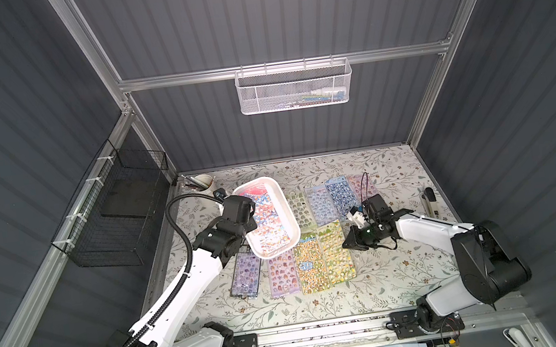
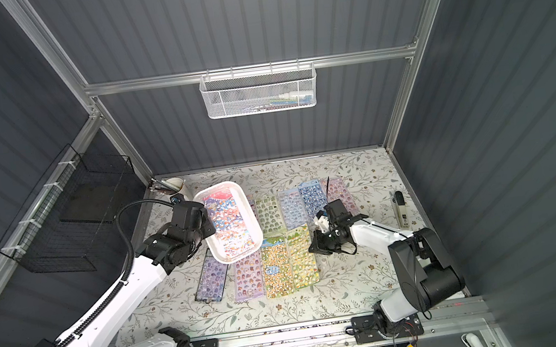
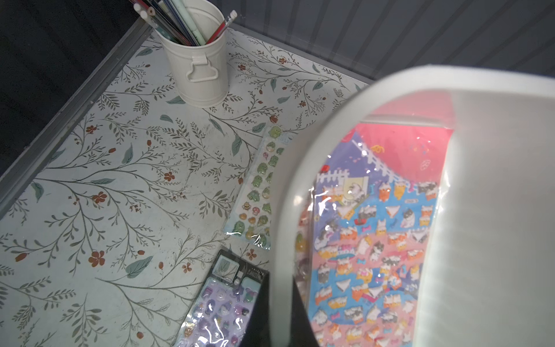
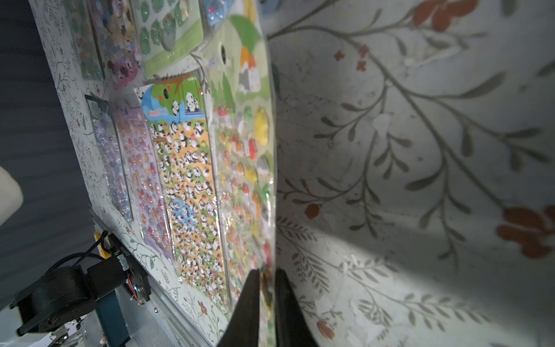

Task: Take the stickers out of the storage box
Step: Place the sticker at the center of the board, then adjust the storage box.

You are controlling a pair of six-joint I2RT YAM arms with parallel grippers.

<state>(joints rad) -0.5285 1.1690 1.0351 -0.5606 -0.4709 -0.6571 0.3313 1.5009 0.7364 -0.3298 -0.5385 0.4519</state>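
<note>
Ten stickers (image 1: 311, 267) lay flat on the table (image 1: 390, 276) in two rows, four in front and six behind, just beside the one white box (image 3: 495, 210). At least two more were inside it, a cat sheet (image 3: 375, 240) over a pink sheet (image 3: 414, 135). The box sat tilted, and the left gripper (image 3: 280, 318) was clamped on its rim. The right gripper (image 4: 268, 300) had its jaws a narrow gap apart around the edge of the green-yellow sheet (image 4: 246, 168); whether they pinched it could not be told. One cup (image 3: 198, 66) of pencils stood in the far corner. Lettering on the panda sheet (image 4: 186, 180) and on a black-and-white item (image 1: 431, 204) was too blurred to read. The tabletop bore a leaf-and-flower print. Ribbed dark-grey walls (image 1: 285, 11) in an aluminium frame carried one white mesh basket (image 1: 295, 87) and one black wire basket (image 1: 119, 215).
</note>
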